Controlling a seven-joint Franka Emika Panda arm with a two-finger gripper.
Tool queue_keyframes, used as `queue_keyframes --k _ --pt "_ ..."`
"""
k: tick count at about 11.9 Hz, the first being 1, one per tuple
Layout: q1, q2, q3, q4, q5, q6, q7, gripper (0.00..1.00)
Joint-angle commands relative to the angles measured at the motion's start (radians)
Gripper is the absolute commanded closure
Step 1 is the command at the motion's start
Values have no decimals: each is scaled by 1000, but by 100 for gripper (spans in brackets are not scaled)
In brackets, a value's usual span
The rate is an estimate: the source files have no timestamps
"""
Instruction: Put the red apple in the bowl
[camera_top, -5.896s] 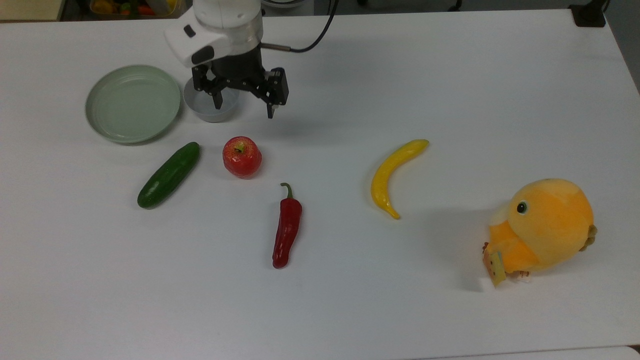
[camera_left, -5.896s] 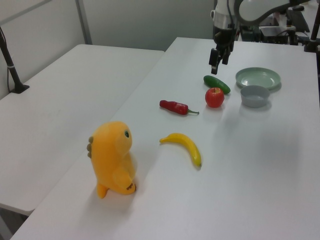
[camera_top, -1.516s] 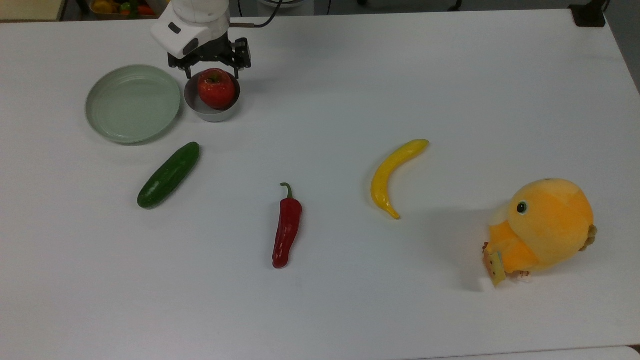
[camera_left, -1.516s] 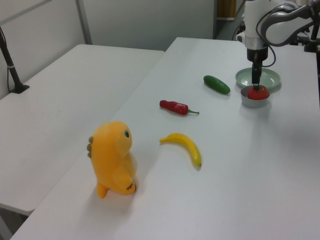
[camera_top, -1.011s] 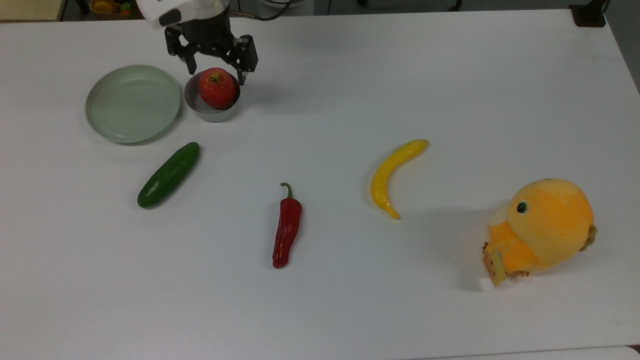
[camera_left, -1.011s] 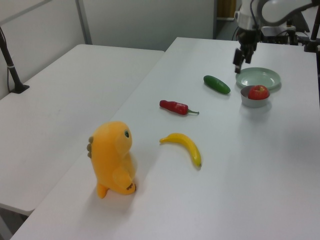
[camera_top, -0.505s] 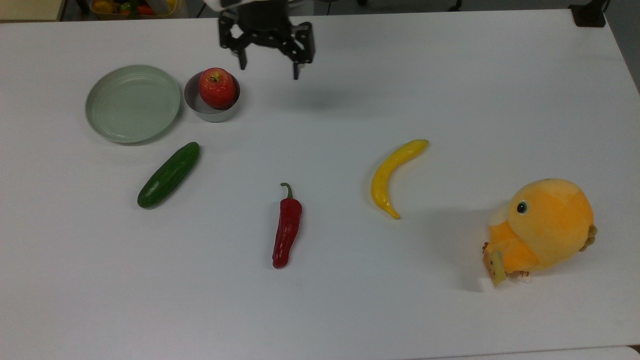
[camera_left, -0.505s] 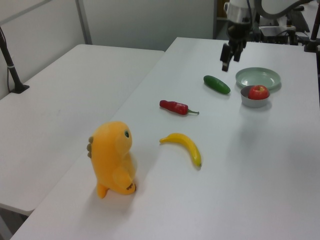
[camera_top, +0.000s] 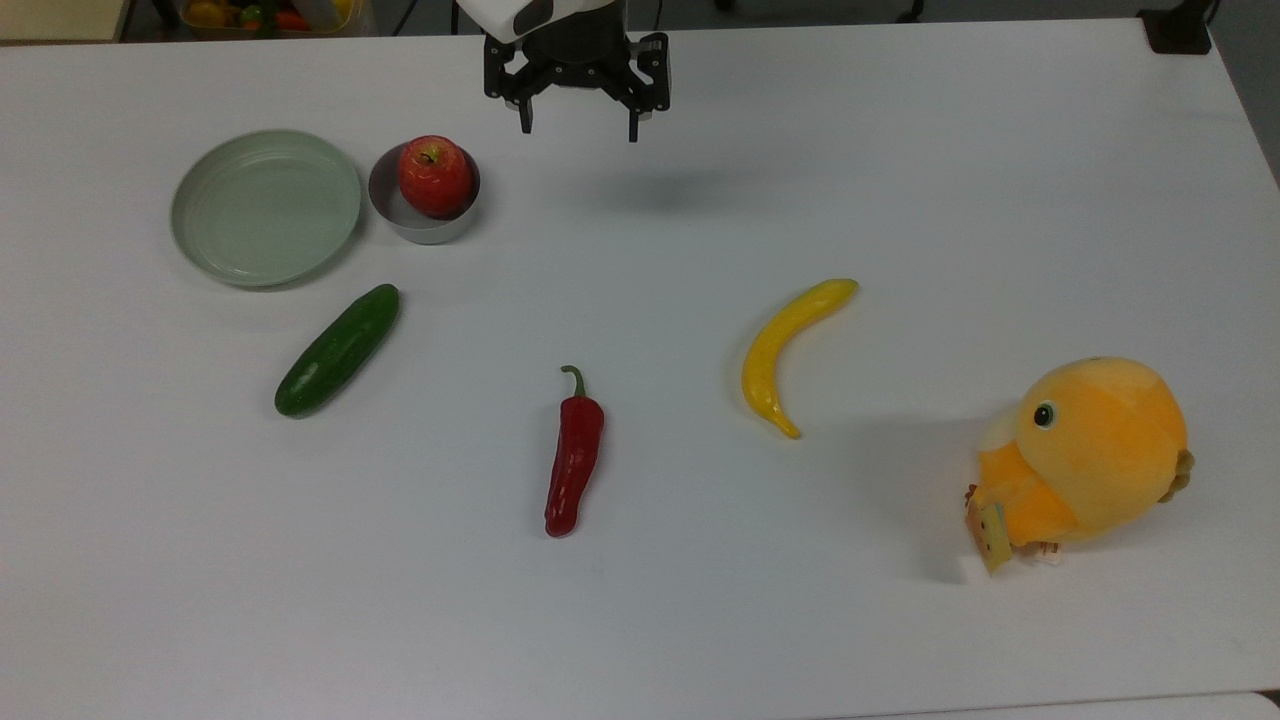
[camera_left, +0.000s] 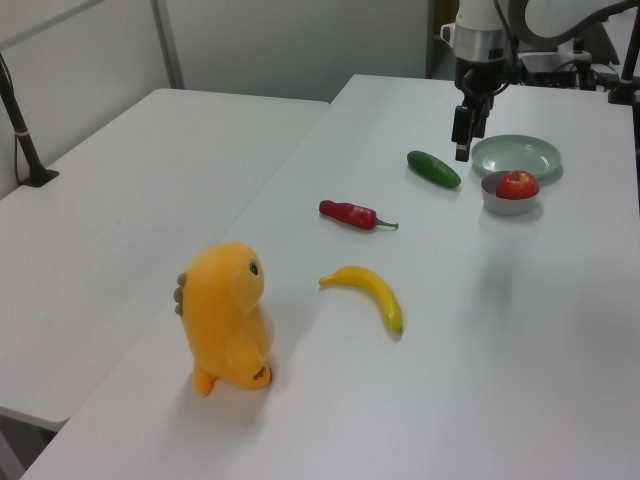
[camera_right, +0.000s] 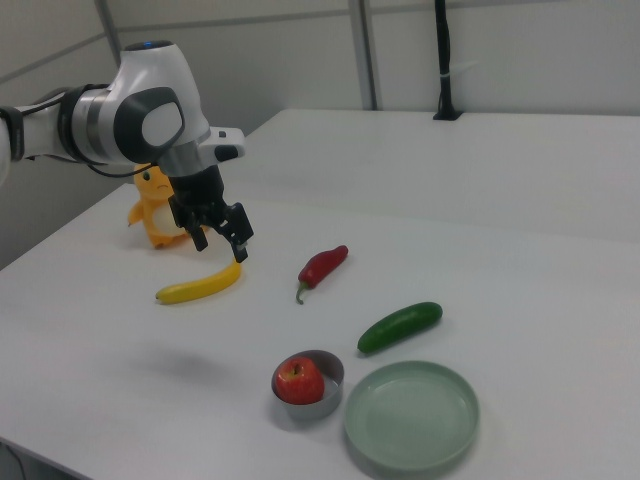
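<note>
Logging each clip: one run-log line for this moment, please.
red apple: in bowl | gripper: open, empty, raised, top view's right of bowl | task: looks done

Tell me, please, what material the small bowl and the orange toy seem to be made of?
The bowl: grey, smooth and matte, probably plastic or coated metal; the look leaves it open. The orange toy: plush fabric, with a soft fuzzy surface, a rounded stuffed shape and a sewn tag.

The apple (camera_top: 435, 176) is sitting in the bowl (camera_top: 412, 228). The bowl is lying just beside the plate (camera_top: 265, 207), on the top view's right of it. The cucumber (camera_top: 337, 349) is lying below both in the top view.
</note>
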Motion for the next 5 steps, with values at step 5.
queue_keyframes --k 5 --pt "-16 4 3 27 11 -42 -55 0"
